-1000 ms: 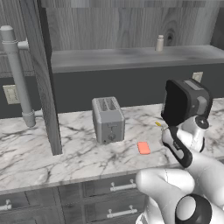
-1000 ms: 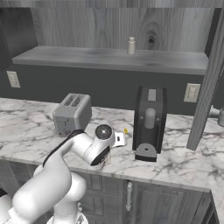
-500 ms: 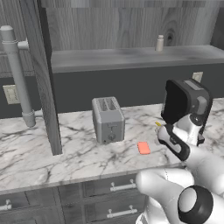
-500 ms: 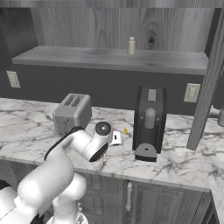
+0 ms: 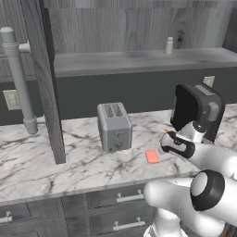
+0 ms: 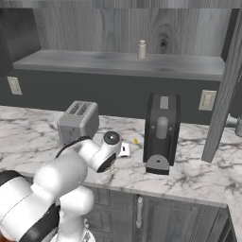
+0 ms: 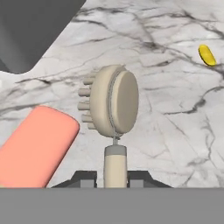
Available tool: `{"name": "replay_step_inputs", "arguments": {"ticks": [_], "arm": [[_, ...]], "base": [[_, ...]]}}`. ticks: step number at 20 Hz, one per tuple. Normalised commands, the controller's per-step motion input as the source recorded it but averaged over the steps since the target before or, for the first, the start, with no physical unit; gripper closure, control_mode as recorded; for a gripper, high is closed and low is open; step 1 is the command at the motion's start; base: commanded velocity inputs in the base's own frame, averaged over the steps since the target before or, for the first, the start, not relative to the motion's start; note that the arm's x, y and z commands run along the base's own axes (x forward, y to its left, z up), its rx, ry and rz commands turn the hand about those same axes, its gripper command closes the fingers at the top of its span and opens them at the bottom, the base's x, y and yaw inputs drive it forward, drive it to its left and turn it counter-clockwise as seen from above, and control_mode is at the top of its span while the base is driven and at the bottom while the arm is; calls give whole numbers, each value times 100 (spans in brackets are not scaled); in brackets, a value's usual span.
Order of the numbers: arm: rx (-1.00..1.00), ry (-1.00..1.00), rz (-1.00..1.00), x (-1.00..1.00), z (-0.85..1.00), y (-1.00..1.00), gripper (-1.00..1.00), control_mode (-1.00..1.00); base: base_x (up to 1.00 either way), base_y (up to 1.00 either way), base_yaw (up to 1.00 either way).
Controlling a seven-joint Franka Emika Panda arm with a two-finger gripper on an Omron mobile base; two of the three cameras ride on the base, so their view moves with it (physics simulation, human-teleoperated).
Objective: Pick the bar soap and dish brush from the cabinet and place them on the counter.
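Your arm's swung the dish brush [image 7: 114,107] lower toward the counter [image 5: 83,166], jaws clamped tight on its handle, right beside the bar soap [image 5: 152,156], so just release.

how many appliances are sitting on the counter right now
2: a grey toaster left of the bar soap, and a black coffee machine to its right, on the counter. None seem hidden.

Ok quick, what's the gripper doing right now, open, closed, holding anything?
Gripper: closed on the dish brush handle, brush head just above the counter, beside the bar soap.
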Motion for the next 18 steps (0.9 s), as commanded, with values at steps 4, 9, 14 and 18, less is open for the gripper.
{"name": "replay_step_inputs", "arguments": {"ticks": [4,9,14,18], "arm": [[0,-11,-8,7,-82,25,100,-100],[0,-11,-7,9,-76,24,100,-100],[0,-11,-7,10,-79,28,-100,-100],[0,-9,-7,4,-48,18,-100,-100]], "base": [[0,0,0],[0,0,0],[0,0,0],[0,0,0]]}}
